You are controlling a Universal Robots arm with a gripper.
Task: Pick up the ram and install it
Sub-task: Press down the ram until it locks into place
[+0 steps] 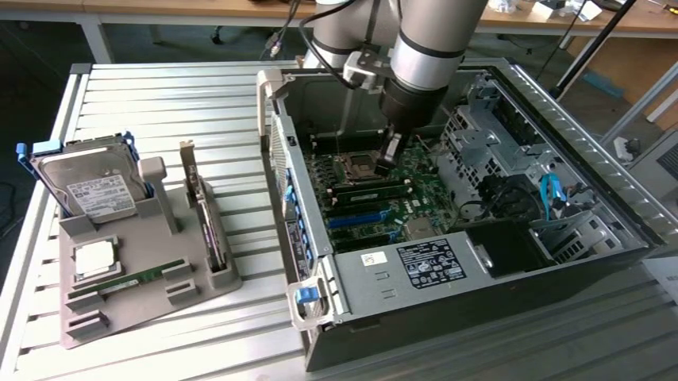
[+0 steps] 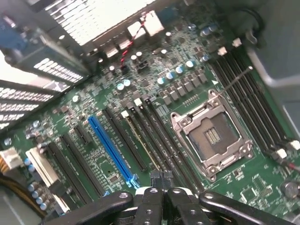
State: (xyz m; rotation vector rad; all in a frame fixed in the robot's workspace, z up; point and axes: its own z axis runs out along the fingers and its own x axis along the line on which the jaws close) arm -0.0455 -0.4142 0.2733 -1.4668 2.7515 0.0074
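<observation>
A ram lies flat as a thin green stick in the grey holder tray at the exterior view's left. My gripper is down inside the open computer case, just over the motherboard beside the CPU socket. In the wrist view the gripper is shut, its dark fingertips pressed together over the row of long black memory slots next to the CPU socket. A thin pale-edged strip runs along one slot up to the fingertips; I cannot tell whether it is a seated ram.
A silver hard drive and a dark expansion card stand upright in the tray. A blue slot and more black slots lie beside the memory slots. Drive cages and blue cables crowd the case's far side.
</observation>
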